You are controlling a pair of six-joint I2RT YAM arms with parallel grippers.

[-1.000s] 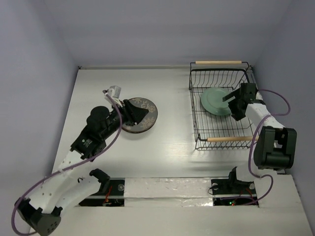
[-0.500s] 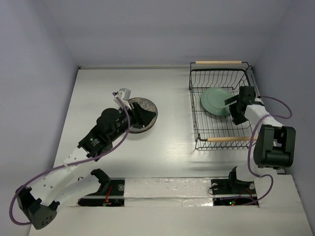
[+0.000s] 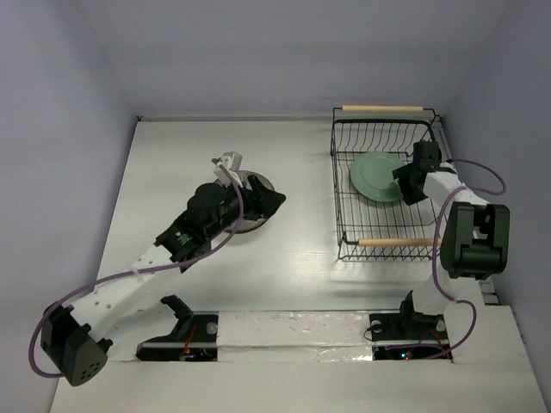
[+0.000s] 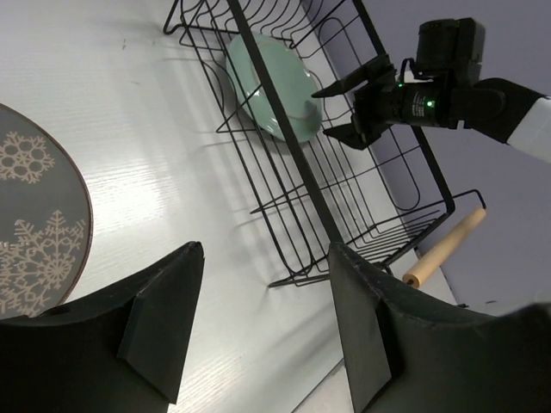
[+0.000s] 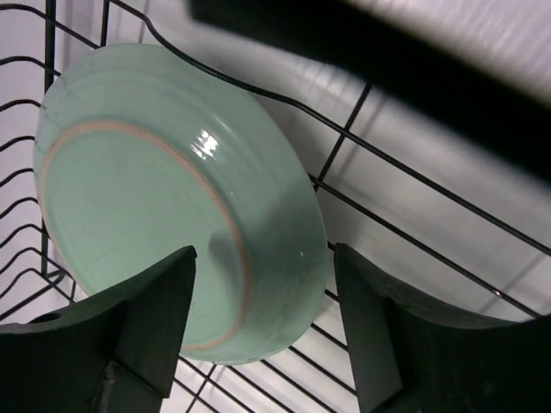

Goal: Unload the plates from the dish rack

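Observation:
One mint green plate [image 3: 374, 176] leans in the black wire dish rack [image 3: 339, 206] at the right. My right gripper [image 3: 401, 179] is open at the plate's right edge. In the right wrist view the plate's rim [image 5: 284, 258] sits between the open jaws of the right gripper [image 5: 263, 323], which are not closed on it. A brown plate with a pale motif [image 3: 256, 184] lies on the table left of the rack, also in the left wrist view [image 4: 34, 224]. My left gripper [image 3: 275, 200] is open and empty at its right edge. Other plates are hidden.
The rack has a wooden handle at the far end [image 3: 383, 109] and another at the near end [image 3: 398, 243]. Walls close in the table at the left, back and right. The left wrist view shows the rack [image 4: 327, 181], the mint plate [image 4: 271, 86] and the right gripper [image 4: 362, 107].
My left arm has swung right, its open gripper moving across the brown plate to its right edge. My right gripper has shifted slightly farther back along the mint plate's edge.

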